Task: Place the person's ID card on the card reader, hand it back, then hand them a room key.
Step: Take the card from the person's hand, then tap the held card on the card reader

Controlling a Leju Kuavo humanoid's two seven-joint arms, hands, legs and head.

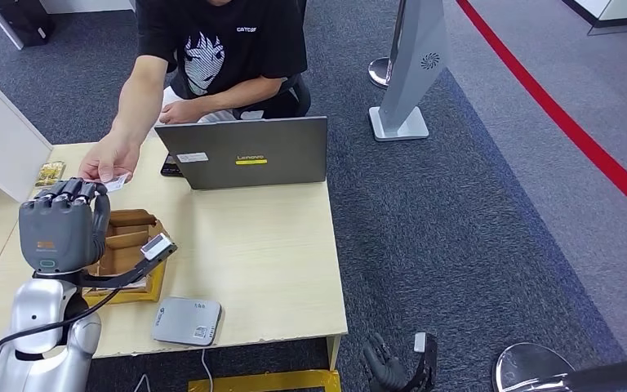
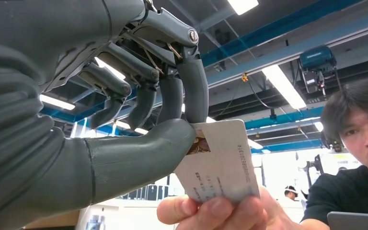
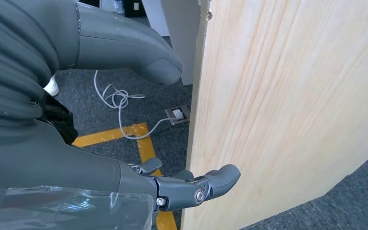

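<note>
My left hand [image 1: 61,224] is raised over the left part of the table. It pinches one end of the pale ID card [image 2: 223,163] between thumb and a finger [image 2: 191,91]. The person's hand [image 2: 211,211] grips the card's other end, so both hold it. In the head view the ID card [image 1: 117,181] shows just past my fingertips, under the person's hand [image 1: 108,159]. The grey card reader [image 1: 186,321] lies near the table's front edge. My right hand [image 1: 392,363] hangs below the table's front right corner, fingers [image 3: 206,184] apart and holding nothing.
A wooden box [image 1: 131,245] of cards sits just right of my left hand. A closed-back grey laptop [image 1: 249,153] stands at the table's far edge, the person seated behind it. A white cabinet [image 1: 0,135] is at the far left. The table's side panel [image 3: 278,105] is close to my right hand.
</note>
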